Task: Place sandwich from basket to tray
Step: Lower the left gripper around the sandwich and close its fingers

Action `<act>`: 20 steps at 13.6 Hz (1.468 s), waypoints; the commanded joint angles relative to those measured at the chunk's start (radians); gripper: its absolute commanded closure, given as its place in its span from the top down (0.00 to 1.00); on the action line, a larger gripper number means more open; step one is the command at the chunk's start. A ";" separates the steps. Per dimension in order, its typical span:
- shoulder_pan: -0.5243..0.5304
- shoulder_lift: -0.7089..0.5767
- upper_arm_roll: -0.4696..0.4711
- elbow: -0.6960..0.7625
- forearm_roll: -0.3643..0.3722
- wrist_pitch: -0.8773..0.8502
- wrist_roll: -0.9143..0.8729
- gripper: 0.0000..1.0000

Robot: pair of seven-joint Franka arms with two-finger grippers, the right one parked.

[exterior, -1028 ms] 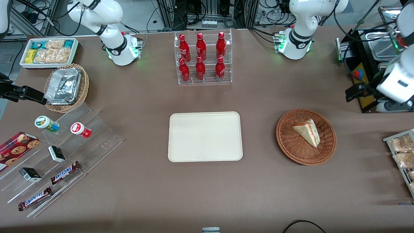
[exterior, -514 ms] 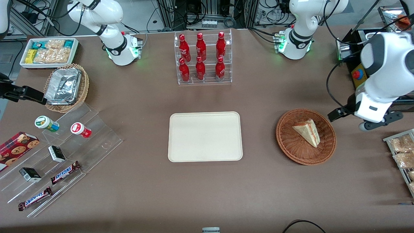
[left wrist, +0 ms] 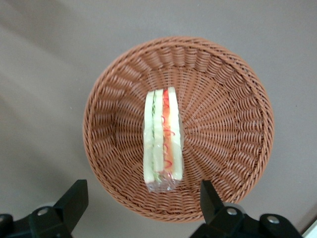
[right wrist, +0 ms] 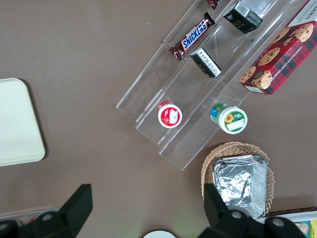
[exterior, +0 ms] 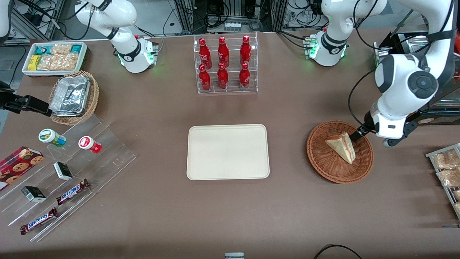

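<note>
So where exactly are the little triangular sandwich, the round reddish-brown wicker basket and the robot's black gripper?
Triangular sandwich (left wrist: pixel 162 141), left wrist view, on its striped cut edge.
Round reddish-brown wicker basket (exterior: pixel 325 163), front view, on bare woven wall.
Black gripper (left wrist: pixel 143 201), left wrist view, midway between its open fingertips, above the basket's rim.

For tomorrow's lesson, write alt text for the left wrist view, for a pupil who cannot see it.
A wedge sandwich with red and green filling lies in a round reddish-brown wicker basket on a brown table. The open pincer hovers above the basket's rim, its dark fingers spread wide, holding nothing.
</note>
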 commanded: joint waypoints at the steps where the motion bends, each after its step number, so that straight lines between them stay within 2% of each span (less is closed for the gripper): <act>1: -0.006 0.016 -0.017 -0.019 0.016 0.037 -0.061 1.00; 14: 0.006 0.183 -0.025 -0.067 0.016 0.257 -0.116 0.99; 15: 0.006 0.198 -0.023 -0.067 0.016 0.265 -0.136 0.92; 16: 0.006 0.208 -0.025 -0.067 0.016 0.274 -0.166 0.72; 17: 0.006 0.209 -0.023 -0.069 0.016 0.281 -0.183 0.46; 18: 0.006 0.206 -0.023 -0.079 0.016 0.281 -0.184 0.16; 19: 0.006 0.203 -0.023 -0.084 0.016 0.281 -0.184 0.00; 20: 0.006 0.202 -0.023 -0.085 0.016 0.281 -0.182 0.00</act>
